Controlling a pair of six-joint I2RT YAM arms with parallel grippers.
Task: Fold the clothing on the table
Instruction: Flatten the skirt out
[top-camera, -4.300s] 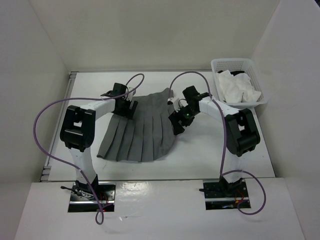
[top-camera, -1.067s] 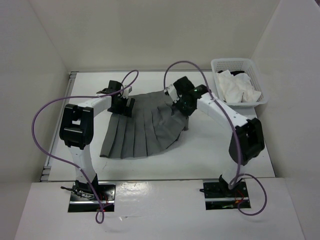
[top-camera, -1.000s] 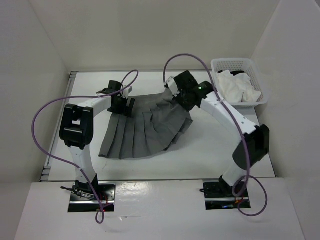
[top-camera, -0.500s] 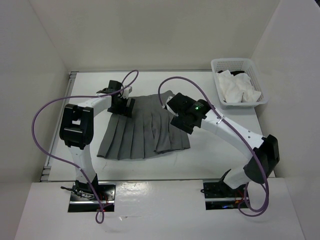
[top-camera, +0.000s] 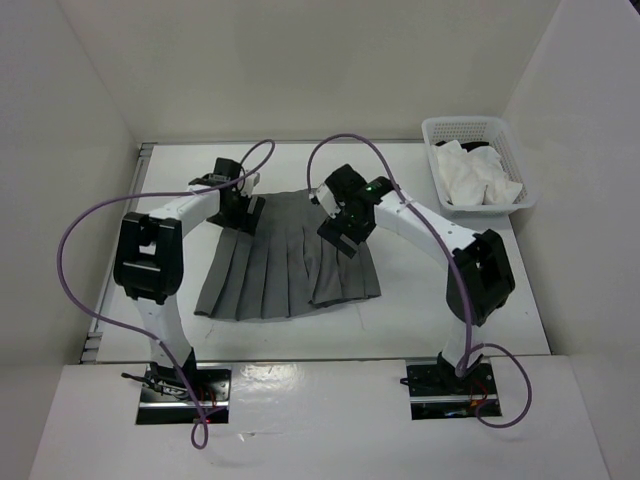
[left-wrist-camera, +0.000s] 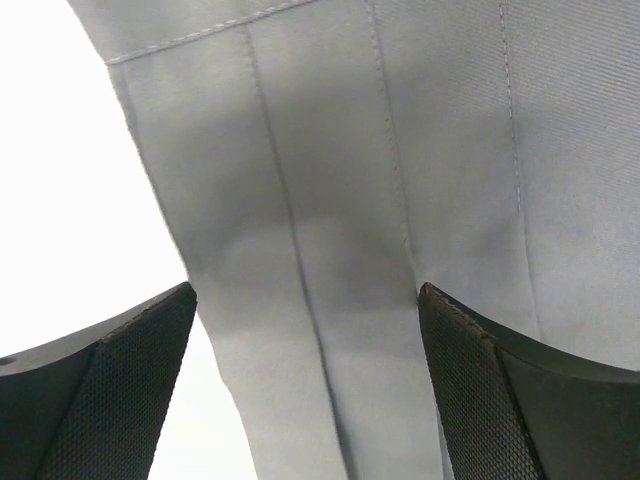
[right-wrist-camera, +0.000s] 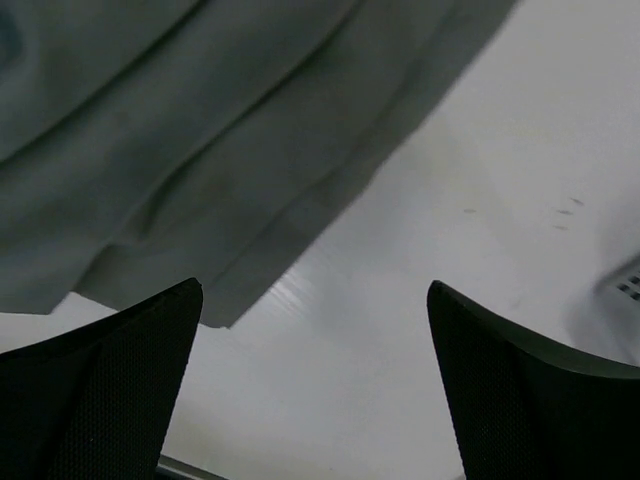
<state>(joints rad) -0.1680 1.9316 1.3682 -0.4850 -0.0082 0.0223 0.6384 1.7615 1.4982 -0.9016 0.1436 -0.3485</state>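
The clothing (top-camera: 285, 262), a dark grey pleated skirt, lies flat mid-table with its right side spread out, a pleat overlapping. My left gripper (top-camera: 240, 210) hovers open over the waistband's left end. In the left wrist view the skirt (left-wrist-camera: 350, 190) fills most of the frame, with its seam at the top, and passes under the wide gap of that gripper (left-wrist-camera: 305, 390). My right gripper (top-camera: 340, 230) stands open above the skirt's upper right part. In the right wrist view the gripper (right-wrist-camera: 315, 390) has only bare table (right-wrist-camera: 450, 250) between its fingers, and the skirt's edge (right-wrist-camera: 200, 150) lies at the upper left.
A white lattice basket (top-camera: 480, 128) holding white cloths (top-camera: 478, 180) stands at the back right corner. White walls close in the table (top-camera: 430, 290), and a metal rail (top-camera: 118, 250) runs along its left edge. Purple cables arch above both arms.
My right gripper carried the skirt's right side down, opened and let it go, then drew back up and left. The skirt now lies flatter. The left arm barely moved.
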